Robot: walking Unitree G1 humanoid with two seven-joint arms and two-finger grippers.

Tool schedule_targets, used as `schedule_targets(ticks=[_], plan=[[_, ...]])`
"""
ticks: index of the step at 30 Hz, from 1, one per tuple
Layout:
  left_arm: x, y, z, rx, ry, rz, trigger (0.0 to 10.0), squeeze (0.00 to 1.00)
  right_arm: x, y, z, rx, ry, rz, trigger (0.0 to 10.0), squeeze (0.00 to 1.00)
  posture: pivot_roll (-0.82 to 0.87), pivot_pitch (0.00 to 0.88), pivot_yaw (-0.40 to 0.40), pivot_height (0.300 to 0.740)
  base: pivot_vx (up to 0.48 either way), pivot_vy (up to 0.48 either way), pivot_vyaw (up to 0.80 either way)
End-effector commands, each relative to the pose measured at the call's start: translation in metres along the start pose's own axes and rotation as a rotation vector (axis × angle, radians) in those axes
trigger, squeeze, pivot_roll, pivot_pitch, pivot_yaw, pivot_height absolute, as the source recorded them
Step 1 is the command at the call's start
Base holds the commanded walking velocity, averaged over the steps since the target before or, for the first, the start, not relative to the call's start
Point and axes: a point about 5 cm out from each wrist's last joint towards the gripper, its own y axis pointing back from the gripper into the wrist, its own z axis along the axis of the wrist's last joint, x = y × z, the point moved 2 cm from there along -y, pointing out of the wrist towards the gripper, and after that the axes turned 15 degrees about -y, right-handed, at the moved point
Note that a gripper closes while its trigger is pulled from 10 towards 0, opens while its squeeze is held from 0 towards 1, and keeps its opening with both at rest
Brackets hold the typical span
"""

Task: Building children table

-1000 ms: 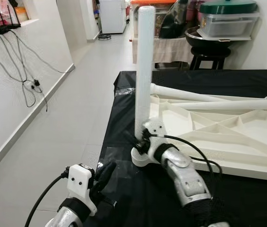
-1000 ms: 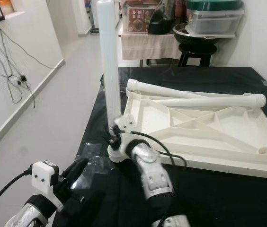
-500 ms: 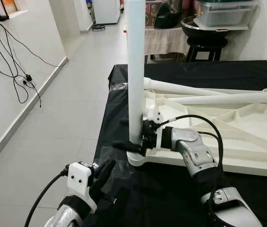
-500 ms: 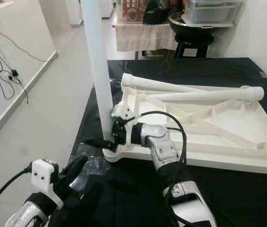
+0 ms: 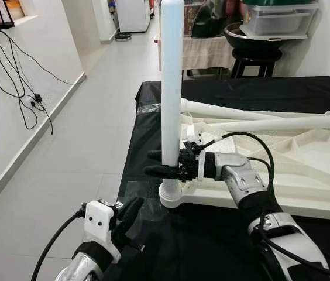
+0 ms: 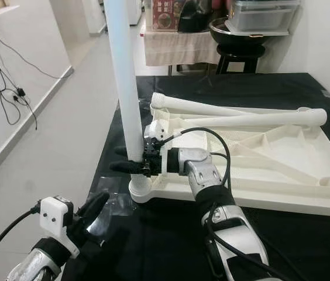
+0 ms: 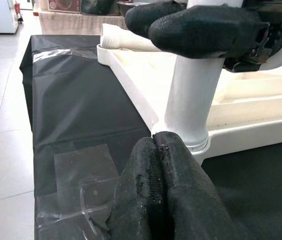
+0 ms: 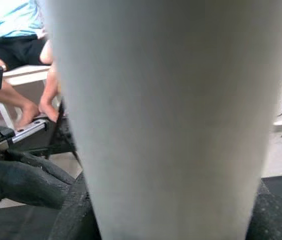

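1. upright table leg (image 5: 171,88) stands w/ its foot in the corner socket (image 5: 171,193) of the upside-down tabletop (image 5: 305,170), which lies on the black-covered work table (image 5: 153,134).
2. right gripper (image 5: 164,165) comes in from the tabletop side, roughly level, fingers one each side of the leg low down, just above the socket; looks clamped on it. right wrist view has the white tube pressed up close between the pads, which fits a grip.
3. key relation: leg's long axis is vertical, gripper's reach is horizontal, so they cross at about a right angle. any seating push or twist has to run down/around that vertical axis, into the socket right below the claw.
4. left gripper (image 7: 156,200) sits low at the near table edge, fingers pressed together, empty. it points at the socket base, near but not touching.
5. right arm is the one on the job; left is close enough to steady the base if needed.
6. two more legs (image 6: 253,119) lie flat across the far side of the tabletop, not fitted yet, so the build prob has a good way to go.
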Motion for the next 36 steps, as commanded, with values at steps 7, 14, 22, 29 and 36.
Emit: schedule_targets(ticks=[7,14,22,29,36], plan=[[0.0,0.004,-0.001,0.013,-0.001,0.01,10.0,0.0,-0.001,0.0,-0.053,-0.131,-0.18,-0.74,0.0,0.0,0.02,0.075,0.007,0.74,0.0,0.0,0.0],[0.001,0.004,-0.002,0.014,-0.002,0.01,10.0,0.0,0.013,-0.012,-0.063,-0.104,-0.091,-0.748,0.0,0.0,0.02,0.069,0.006,0.74,0.0,0.0,0.0],[0.0,0.003,-0.002,0.014,-0.005,0.016,10.0,0.0,0.01,-0.012,-0.06,-0.095,-0.074,-0.747,10.0,0.0,0.01,0.066,0.011,0.74,0.0,0.0,0.0],[0.0,0.001,-0.003,0.014,-0.001,0.011,10.0,0.0,0.025,-0.026,-0.01,-0.179,-0.094,-0.263,10.0,1.0,0.02,0.047,0.015,0.74,0.0,0.0,0.0],[0.0,0.0,-0.004,0.015,0.0,0.009,10.0,0.0,0.02,-0.022,-0.001,-0.016,0.009,-0.002,10.0,0.0,0.02,0.036,0.016,0.74,0.0,0.0,0.0]])
